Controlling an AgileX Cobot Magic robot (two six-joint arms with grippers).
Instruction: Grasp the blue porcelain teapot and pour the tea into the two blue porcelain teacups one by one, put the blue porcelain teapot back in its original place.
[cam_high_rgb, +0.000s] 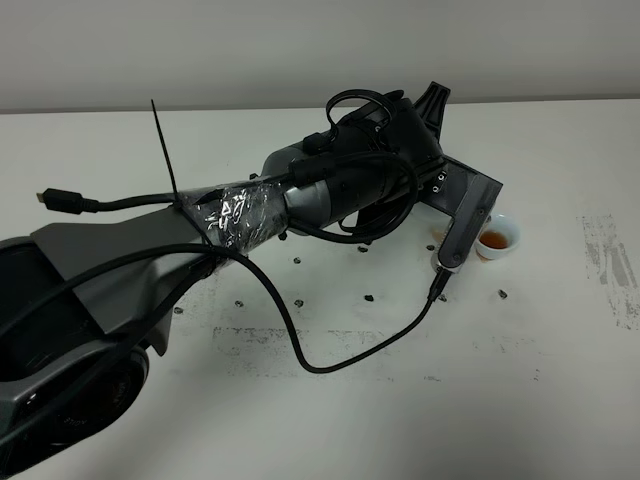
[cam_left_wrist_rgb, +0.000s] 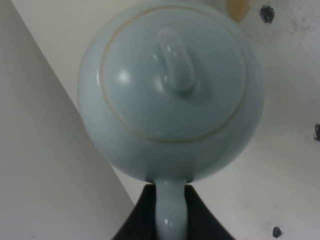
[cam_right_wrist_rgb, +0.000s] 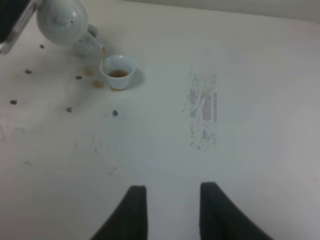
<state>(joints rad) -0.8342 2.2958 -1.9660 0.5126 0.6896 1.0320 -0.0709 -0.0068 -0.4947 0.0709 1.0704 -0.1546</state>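
Note:
My left gripper (cam_left_wrist_rgb: 170, 216) is shut on the loop handle of the blue porcelain teapot (cam_left_wrist_rgb: 170, 90), whose domed lid and knob fill the left wrist view. In the right wrist view the teapot (cam_right_wrist_rgb: 62, 19) hangs tilted, spout down, over one teacup (cam_right_wrist_rgb: 118, 71). A thin stream of tea (cam_right_wrist_rgb: 103, 52) runs from the spout to the cup's rim. That teacup (cam_high_rgb: 497, 238) holds brown tea. In the exterior high view my left arm (cam_high_rgb: 340, 185) hides the teapot, and the other teacup does not show. My right gripper (cam_right_wrist_rgb: 172, 212) hovers open over bare table, far from the cup.
Orange-brown spilled drops (cam_right_wrist_rgb: 97, 83) lie beside the cup. Dark specks (cam_high_rgb: 370, 297) dot the white table (cam_high_rgb: 560, 400). A grey scuffed patch (cam_high_rgb: 610, 265) lies right of the cup. A black cable (cam_high_rgb: 330, 365) loops from the left arm over the table.

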